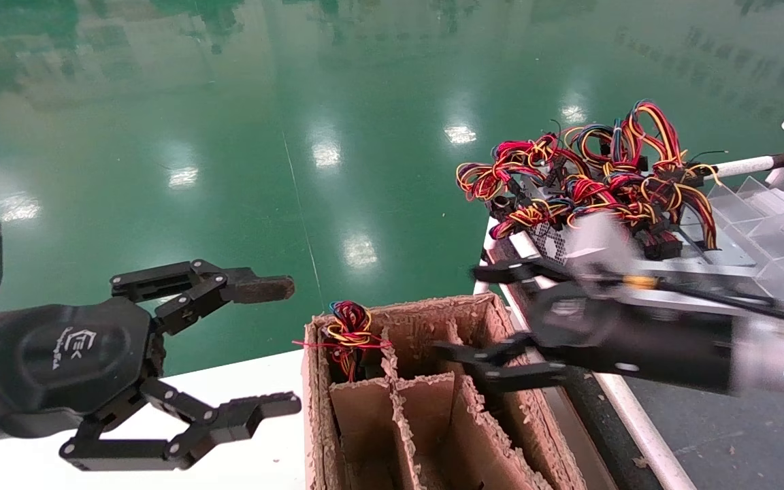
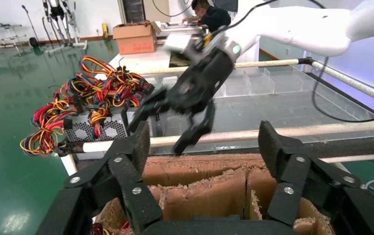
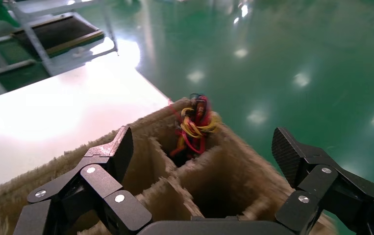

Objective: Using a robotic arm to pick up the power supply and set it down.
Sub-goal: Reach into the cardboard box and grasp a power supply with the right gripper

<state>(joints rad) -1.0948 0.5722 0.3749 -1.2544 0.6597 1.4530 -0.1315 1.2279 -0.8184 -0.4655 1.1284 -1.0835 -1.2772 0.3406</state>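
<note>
Right gripper (image 1: 480, 313), jaws wide and empty above the divided cardboard box (image 1: 433, 408), should approach the power supply (image 1: 555, 238) in the box's far-left cell squarely, clear of its wires, while the left gripper (image 1: 283, 347) idles open.

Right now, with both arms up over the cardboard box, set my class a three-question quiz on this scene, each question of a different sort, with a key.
1. True or false: the right gripper is holding a power supply.
2. Which cell of the box has wires sticking out? A. far-left corner B. near-right corner C. middle
3. Fill in: the other power supplies lie piled on the rack to the robot's ____.

Key
1. False; it is open and empty, above the box's right side. The left gripper is open too, left of the box.
2. A
3. right
</note>
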